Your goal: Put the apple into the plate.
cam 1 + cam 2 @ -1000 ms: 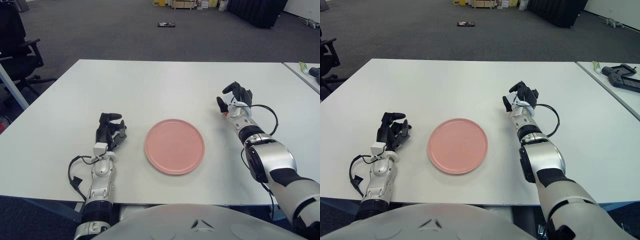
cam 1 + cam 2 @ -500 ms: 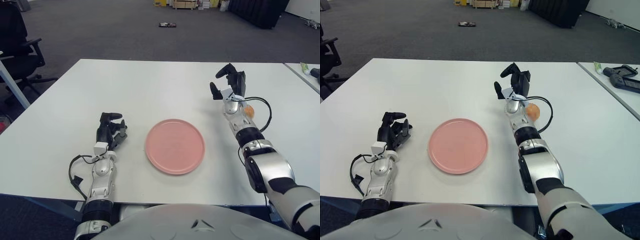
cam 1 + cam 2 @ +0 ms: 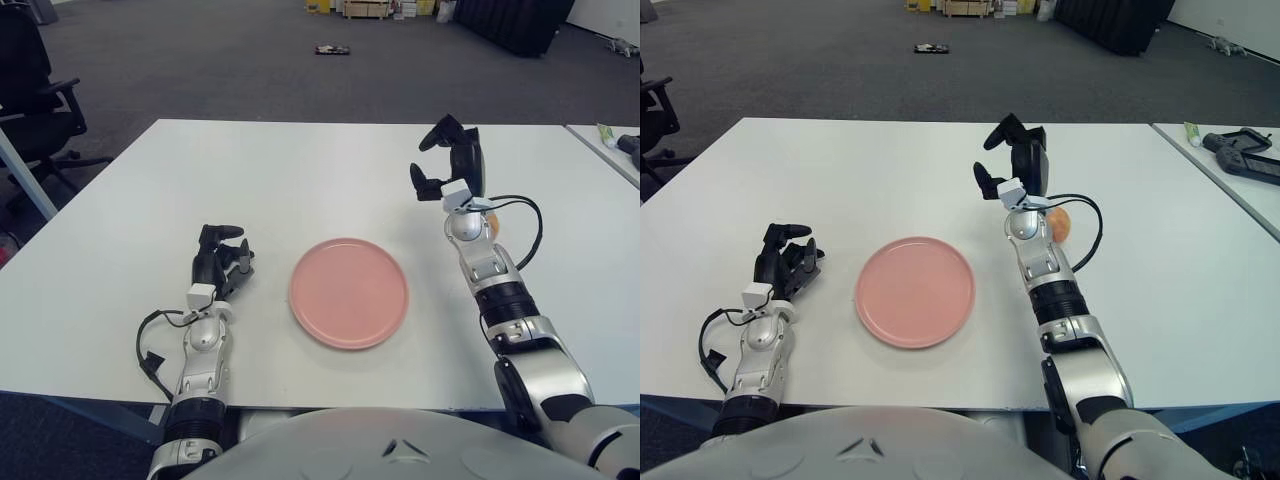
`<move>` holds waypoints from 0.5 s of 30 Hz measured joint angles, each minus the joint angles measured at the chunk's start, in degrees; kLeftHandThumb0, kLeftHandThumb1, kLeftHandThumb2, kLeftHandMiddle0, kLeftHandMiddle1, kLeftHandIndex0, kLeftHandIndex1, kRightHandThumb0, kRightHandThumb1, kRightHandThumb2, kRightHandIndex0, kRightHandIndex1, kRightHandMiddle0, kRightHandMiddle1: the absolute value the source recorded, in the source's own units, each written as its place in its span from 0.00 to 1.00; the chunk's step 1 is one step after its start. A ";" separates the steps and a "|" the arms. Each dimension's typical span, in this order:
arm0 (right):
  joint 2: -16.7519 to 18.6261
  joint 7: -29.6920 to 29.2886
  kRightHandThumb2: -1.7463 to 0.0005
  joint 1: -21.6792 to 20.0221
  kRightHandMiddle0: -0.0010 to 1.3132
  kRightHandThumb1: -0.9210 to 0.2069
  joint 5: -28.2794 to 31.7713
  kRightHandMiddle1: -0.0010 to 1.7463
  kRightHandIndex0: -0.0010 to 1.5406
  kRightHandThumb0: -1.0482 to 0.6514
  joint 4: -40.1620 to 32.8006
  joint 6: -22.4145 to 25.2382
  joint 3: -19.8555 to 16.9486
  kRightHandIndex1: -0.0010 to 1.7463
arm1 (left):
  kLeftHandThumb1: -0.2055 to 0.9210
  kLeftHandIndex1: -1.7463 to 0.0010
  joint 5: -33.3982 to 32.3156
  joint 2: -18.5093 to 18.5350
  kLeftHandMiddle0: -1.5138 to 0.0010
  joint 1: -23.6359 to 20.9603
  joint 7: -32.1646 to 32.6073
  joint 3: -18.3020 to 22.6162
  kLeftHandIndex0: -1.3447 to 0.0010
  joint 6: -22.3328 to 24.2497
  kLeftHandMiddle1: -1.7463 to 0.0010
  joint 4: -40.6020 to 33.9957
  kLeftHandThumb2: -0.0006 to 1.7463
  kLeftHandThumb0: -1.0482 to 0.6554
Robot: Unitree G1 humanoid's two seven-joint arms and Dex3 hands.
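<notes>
Right of frame centre, the right hand point(image 3: 1012, 160) is raised above the table point(image 3: 890, 170), fingers spread and holding nothing. The apple point(image 3: 1058, 222) lies on the table just behind the right forearm, partly hidden by it and by a black cable loop point(image 3: 1092, 235); it is well apart from the pink plate point(image 3: 915, 291), which sits bare at lower centre. The left hand point(image 3: 785, 262) shows at lower left, beside the plate's left side, fingers loosely curled on nothing. Judgement: the task is not yet begun in effect, since no grasp is on the apple. Main risk: the hand is up and left of the fruit, so a descent from this pose may bring the wrist or forearm against the apple first and roll it toward the right edge. Second risk: the cable loop lies close to the apple and could nudge or snag it as the arm swings. Third: a three-finger grasp on a round fruit may slip if it lands off centre.
</notes>
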 measured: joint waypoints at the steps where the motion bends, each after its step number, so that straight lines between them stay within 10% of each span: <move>1: 0.04 0.81 0.08 0.44 0.44 0.77 0.02 1.00 0.54 0.62 -1.01 -0.10 0.07 0.97 | 0.82 0.00 0.00 -0.02 0.62 -0.04 0.00 -0.02 0.76 -0.01 0.10 0.01 0.47 0.39; 15: -0.26 4.42 0.08 2.70 0.43 0.76 -0.38 1.00 0.54 0.61 -5.93 -1.69 -0.95 0.97 | 0.82 0.00 0.02 -0.06 0.63 -0.21 0.00 -0.03 0.76 -0.47 0.10 0.33 0.47 0.39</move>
